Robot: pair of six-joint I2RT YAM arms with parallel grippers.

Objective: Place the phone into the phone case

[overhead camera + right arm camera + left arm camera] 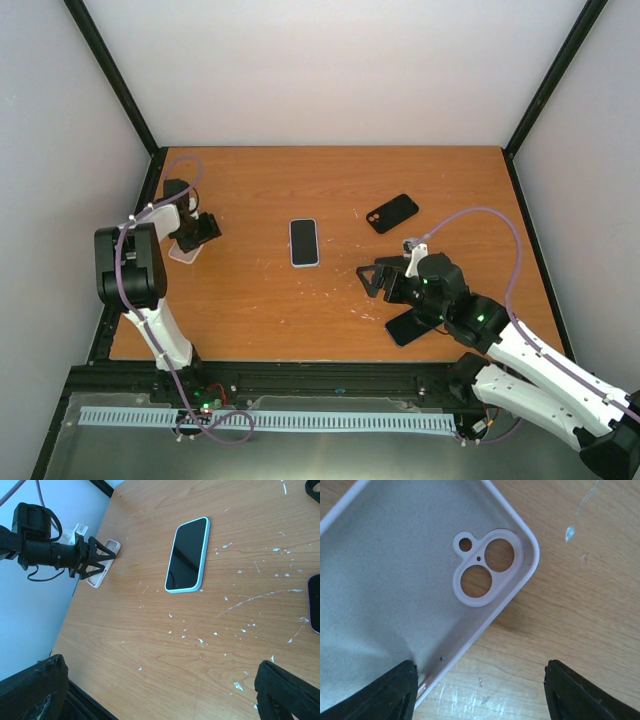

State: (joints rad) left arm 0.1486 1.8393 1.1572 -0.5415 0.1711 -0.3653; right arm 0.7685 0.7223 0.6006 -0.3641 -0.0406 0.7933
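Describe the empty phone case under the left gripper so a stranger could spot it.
Start at the orange-brown wooden table and go to its left edge, where the left gripper hangs open. Under it lies the pale pinkish-white phone case, inside facing up. Unlike the blue-rimmed phone at centre and the black phone-shaped item farther right, it is light-coloured and hollow, with camera cutouts.

Black-and-white arms [130, 265] carry purple cables [485, 209].

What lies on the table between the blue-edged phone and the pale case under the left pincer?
Nothing visible does: only bare wood of the table separates the phone from the case. The open left pincer stands over the case itself, so it may have to move aside first.
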